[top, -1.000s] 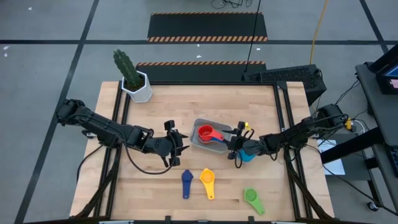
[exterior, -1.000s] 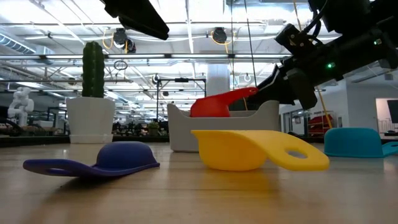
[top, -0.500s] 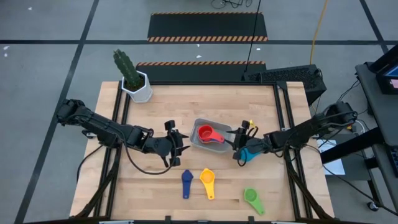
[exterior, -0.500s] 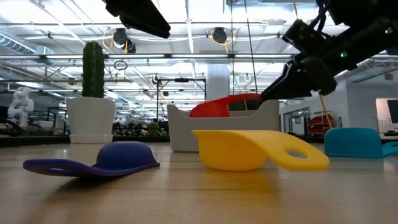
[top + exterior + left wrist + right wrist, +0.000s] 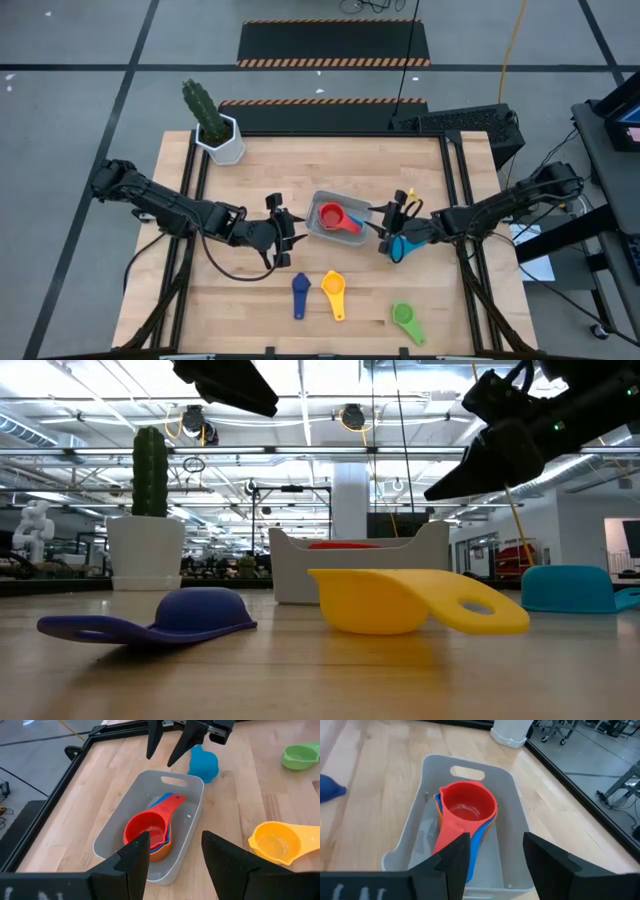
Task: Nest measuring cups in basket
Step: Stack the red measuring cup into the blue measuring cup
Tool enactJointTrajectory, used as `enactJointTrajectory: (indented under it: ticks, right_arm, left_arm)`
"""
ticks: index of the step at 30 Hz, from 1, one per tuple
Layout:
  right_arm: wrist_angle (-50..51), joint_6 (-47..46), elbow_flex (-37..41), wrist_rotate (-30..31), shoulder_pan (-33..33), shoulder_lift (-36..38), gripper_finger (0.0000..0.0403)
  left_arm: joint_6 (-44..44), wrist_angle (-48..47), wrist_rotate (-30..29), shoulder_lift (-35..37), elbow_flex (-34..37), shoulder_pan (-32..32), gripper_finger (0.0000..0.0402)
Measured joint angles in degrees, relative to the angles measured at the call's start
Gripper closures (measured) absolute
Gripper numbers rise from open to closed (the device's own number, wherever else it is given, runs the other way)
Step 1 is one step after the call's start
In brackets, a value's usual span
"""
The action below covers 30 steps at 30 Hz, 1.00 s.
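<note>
The pale grey basket point(image 5: 318, 226) sits mid-table and holds a nested stack: a red cup point(image 5: 145, 827) on top of a blue cup and an orange one, its handle point(image 5: 170, 802) toward my right gripper. A light blue cup point(image 5: 398, 247) lies bowl-down just right of the basket. Navy point(image 5: 301, 293), yellow point(image 5: 334, 292) and green point(image 5: 407, 320) cups lie along the near edge. My right gripper point(image 5: 383, 226) hovers open above the basket's right end, holding nothing. My left gripper point(image 5: 296, 230) waits open, raised left of the basket.
A cactus in a white hexagonal pot point(image 5: 222, 140) stands at the far left corner. Black frame rails point(image 5: 455, 190) run along the table's left and right sides. Bare wood lies between the basket and the far edge.
My right gripper has risen and drawn back from the basket toward the table's right edge, rolling a little. The red cup's handle, which stuck up over the basket's wall at the gripper, has sunk level into the basket onto the stack.
</note>
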<state>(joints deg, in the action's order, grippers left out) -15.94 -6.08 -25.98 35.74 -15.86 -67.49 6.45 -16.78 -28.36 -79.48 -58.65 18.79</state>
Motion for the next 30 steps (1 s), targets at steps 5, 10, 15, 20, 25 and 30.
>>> enactJointTrajectory:
  ticks: [5,10,15,20,25,30]
  right_arm:
    - [0.9,-7.0,-1.0,-0.9,0.1,0.0,0.0224]
    - [10.9,-14.8,-7.9,-7.2,1.1,-0.4,0.0207]
    - [18.3,-18.8,-13.3,-13.6,4.2,-3.4,0.0166]
    - [22.1,-19.6,-17.9,-21.6,7.8,-10.4,0.0119]
    - [30.6,-17.1,-25.4,-22.0,9.1,-18.0,0.0091]
    - [36.6,-16.6,-30.7,-22.3,10.3,-23.1,0.0088]
  left_arm:
    - [-0.5,0.6,0.0,0.0,0.0,0.0,0.0220]
    - [-2.1,2.0,0.0,0.0,0.0,0.0,0.0220]
    - [-4.8,5.2,0.0,0.0,0.0,0.0,0.0220]
    - [-6.3,5.5,0.0,0.0,0.0,0.0,0.0220]
    - [-6.5,5.3,0.0,0.0,0.0,0.0,0.0220]
    - [-6.4,4.9,0.0,0.0,0.0,0.0,0.0220]
